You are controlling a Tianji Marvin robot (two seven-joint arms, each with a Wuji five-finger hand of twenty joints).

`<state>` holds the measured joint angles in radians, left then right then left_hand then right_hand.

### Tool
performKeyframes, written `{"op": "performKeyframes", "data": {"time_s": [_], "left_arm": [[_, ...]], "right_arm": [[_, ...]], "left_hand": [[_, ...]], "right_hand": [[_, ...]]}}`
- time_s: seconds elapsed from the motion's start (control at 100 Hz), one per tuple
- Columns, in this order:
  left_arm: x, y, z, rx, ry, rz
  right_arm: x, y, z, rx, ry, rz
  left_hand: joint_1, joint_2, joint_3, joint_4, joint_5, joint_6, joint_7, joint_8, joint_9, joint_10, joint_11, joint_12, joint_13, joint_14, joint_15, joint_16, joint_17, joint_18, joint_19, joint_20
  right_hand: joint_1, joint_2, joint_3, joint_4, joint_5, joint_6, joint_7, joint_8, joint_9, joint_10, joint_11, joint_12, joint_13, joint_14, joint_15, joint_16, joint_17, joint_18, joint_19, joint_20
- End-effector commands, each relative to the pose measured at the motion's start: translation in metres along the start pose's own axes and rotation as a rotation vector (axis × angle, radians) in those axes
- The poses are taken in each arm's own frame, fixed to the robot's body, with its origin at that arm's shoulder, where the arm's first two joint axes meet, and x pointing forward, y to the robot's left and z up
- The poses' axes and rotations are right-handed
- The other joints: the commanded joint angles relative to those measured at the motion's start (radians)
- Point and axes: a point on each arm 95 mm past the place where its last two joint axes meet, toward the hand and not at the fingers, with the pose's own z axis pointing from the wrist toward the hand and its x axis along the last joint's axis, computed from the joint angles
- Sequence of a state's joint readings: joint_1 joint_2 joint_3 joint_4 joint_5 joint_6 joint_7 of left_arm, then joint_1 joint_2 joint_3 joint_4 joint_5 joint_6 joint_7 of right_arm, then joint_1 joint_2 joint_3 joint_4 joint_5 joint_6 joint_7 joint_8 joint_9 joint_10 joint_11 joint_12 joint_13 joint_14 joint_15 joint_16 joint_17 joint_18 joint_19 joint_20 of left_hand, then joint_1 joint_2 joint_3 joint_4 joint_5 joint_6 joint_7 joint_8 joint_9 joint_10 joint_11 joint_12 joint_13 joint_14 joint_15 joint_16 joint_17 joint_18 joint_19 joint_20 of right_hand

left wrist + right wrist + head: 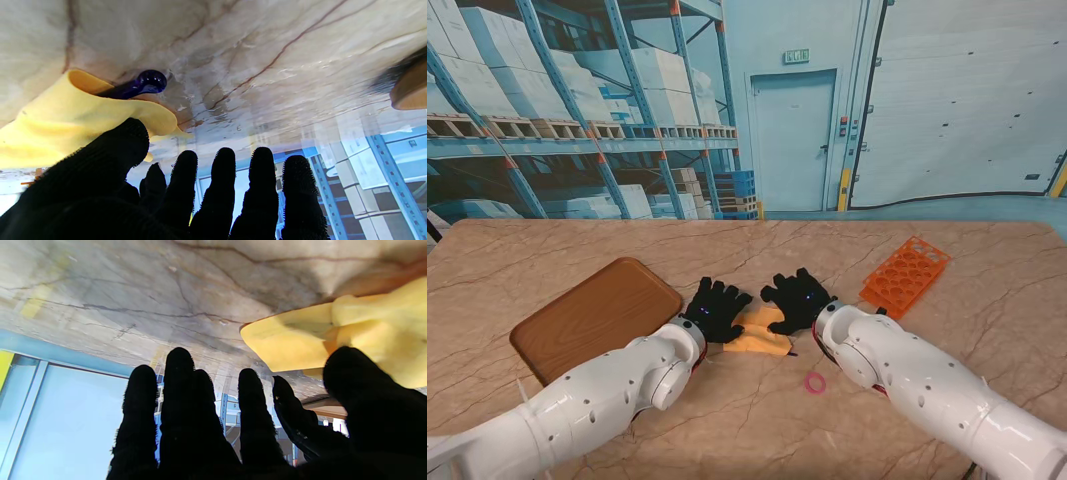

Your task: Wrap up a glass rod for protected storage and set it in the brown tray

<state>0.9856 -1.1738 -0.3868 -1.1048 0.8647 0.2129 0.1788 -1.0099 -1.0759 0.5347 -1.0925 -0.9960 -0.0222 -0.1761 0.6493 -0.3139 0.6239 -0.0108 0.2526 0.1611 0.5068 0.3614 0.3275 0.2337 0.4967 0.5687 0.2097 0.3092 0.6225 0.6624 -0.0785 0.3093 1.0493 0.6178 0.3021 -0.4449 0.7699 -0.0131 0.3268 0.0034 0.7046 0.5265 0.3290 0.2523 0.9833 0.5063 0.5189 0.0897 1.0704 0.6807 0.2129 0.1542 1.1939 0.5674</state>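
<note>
A yellow cloth (759, 333) lies crumpled on the marble table between my two black-gloved hands. My left hand (714, 309) rests at its left edge, fingers spread, holding nothing. My right hand (800, 298) sits at the cloth's right edge, fingers also spread. In the left wrist view a dark blue glass rod (140, 87) pokes its rounded end out from under a fold of the yellow cloth (76, 123). The right wrist view shows the yellow cloth (337, 336) beside my thumb. The brown tray (595, 316) lies to the left of my left hand.
An orange test-tube rack (905, 275) lies flat to the right, farther from me. A small pink ring (814, 382) sits on the table near my right forearm. A warehouse backdrop stands behind the table's far edge.
</note>
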Motion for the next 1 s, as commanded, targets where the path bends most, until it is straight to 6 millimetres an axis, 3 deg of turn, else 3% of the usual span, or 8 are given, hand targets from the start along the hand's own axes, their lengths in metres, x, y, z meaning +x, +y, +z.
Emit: {"op": "performKeyframes", "data": {"time_s": [0.0, 0.14, 0.27, 0.45, 0.5, 0.6, 0.77, 0.99], "left_arm": [[0.002, 0.007, -0.001, -0.028, 0.002, 0.001], [0.003, 0.010, -0.001, -0.050, 0.012, 0.010], [0.004, 0.012, -0.001, -0.062, 0.025, 0.016], [0.006, 0.013, -0.001, -0.068, 0.036, 0.018], [0.007, 0.013, -0.001, -0.068, 0.037, 0.016], [0.008, 0.014, -0.001, -0.066, 0.035, 0.009], [0.008, 0.013, -0.001, -0.049, 0.027, -0.017], [0.008, 0.007, -0.004, -0.020, 0.014, -0.062]], "right_arm": [[0.002, -0.001, 0.003, 0.014, -0.001, 0.001], [0.001, -0.004, 0.006, 0.037, 0.000, 0.001], [0.002, -0.008, 0.008, 0.057, 0.012, 0.009], [0.004, -0.011, 0.010, 0.057, 0.040, 0.037], [0.004, -0.011, 0.010, 0.055, 0.045, 0.042], [0.005, -0.011, 0.011, 0.052, 0.046, 0.059], [0.005, -0.010, 0.011, 0.038, 0.036, 0.081], [0.003, -0.006, 0.009, 0.003, 0.027, 0.104]], "left_hand": [[-0.008, -0.088, 0.014, 0.015, 0.056, 0.026, 0.002, -0.009, -0.029, 0.035, -0.019, -0.017, -0.038, 0.002, -0.023, -0.011, -0.021, 0.005, -0.029, -0.014], [-0.007, -0.118, 0.042, 0.001, 0.246, 0.017, 0.085, 0.031, -0.028, 0.038, -0.024, -0.022, -0.040, 0.002, -0.036, -0.020, -0.022, 0.011, -0.049, -0.022], [-0.007, -0.146, 0.096, -0.011, 0.322, 0.012, 0.222, 0.131, 0.004, 0.037, -0.031, -0.028, -0.038, 0.002, -0.040, -0.024, -0.021, 0.016, -0.064, -0.026], [0.079, -0.280, 0.134, -0.084, 0.252, -0.043, 0.550, 0.330, 0.045, 0.030, -0.004, -0.018, -0.014, -0.001, -0.047, -0.031, -0.021, 0.016, -0.065, -0.024], [0.101, -0.297, 0.138, -0.092, 0.237, -0.051, 0.616, 0.373, 0.054, 0.026, 0.004, -0.015, -0.007, -0.002, -0.044, -0.030, -0.020, 0.018, -0.062, -0.022], [0.130, -0.306, 0.144, -0.099, 0.221, -0.059, 0.702, 0.435, 0.071, 0.019, 0.018, -0.009, 0.003, -0.004, -0.039, -0.030, -0.014, 0.018, -0.058, -0.019], [0.142, -0.268, 0.136, -0.102, 0.207, -0.066, 0.725, 0.450, 0.086, 0.014, 0.034, -0.003, 0.017, -0.004, -0.028, -0.028, -0.004, 0.011, -0.048, -0.015], [0.140, -0.238, 0.100, -0.097, 0.206, -0.072, 0.650, 0.372, 0.089, 0.010, 0.040, -0.001, 0.018, -0.005, -0.022, -0.029, -0.004, 0.007, -0.039, -0.017]], "right_hand": [[-0.020, -0.040, 0.010, 0.038, -0.025, 0.028, -0.010, 0.003, -0.034, 0.034, 0.008, -0.008, -0.019, 0.005, -0.002, 0.000, -0.016, 0.005, 0.016, 0.001], [-0.020, -0.080, 0.040, 0.034, -0.009, 0.021, -0.012, 0.000, -0.038, 0.033, 0.005, -0.012, -0.022, 0.000, -0.004, -0.001, -0.018, 0.005, 0.014, 0.001], [0.017, -0.120, 0.105, 0.010, 0.062, -0.016, 0.015, 0.008, -0.033, 0.025, 0.007, -0.013, -0.021, -0.009, -0.007, -0.002, -0.019, 0.005, 0.012, 0.002], [0.079, -0.139, 0.236, -0.015, 0.226, -0.113, 0.124, 0.031, 0.017, -0.010, 0.014, -0.010, -0.001, -0.031, -0.013, -0.006, -0.016, -0.006, 0.004, 0.000], [0.119, -0.163, 0.252, -0.064, 0.235, -0.150, 0.226, -0.073, 0.037, -0.018, 0.015, -0.009, 0.008, -0.034, -0.013, -0.006, -0.016, -0.006, 0.003, 0.002], [0.200, -0.174, 0.238, -0.103, 0.243, -0.209, 0.365, -0.132, 0.072, -0.032, 0.020, -0.009, 0.025, -0.033, -0.013, -0.008, -0.009, -0.011, 0.001, 0.003], [0.254, -0.102, 0.214, -0.112, 0.287, -0.247, 0.422, -0.135, 0.105, -0.047, 0.027, -0.010, 0.044, -0.037, -0.011, -0.009, 0.002, -0.010, 0.001, 0.004], [0.281, -0.064, 0.198, -0.111, 0.282, -0.265, 0.445, -0.128, 0.115, -0.058, 0.034, -0.012, 0.052, -0.045, -0.010, -0.010, 0.003, -0.010, 0.000, 0.004]]}}
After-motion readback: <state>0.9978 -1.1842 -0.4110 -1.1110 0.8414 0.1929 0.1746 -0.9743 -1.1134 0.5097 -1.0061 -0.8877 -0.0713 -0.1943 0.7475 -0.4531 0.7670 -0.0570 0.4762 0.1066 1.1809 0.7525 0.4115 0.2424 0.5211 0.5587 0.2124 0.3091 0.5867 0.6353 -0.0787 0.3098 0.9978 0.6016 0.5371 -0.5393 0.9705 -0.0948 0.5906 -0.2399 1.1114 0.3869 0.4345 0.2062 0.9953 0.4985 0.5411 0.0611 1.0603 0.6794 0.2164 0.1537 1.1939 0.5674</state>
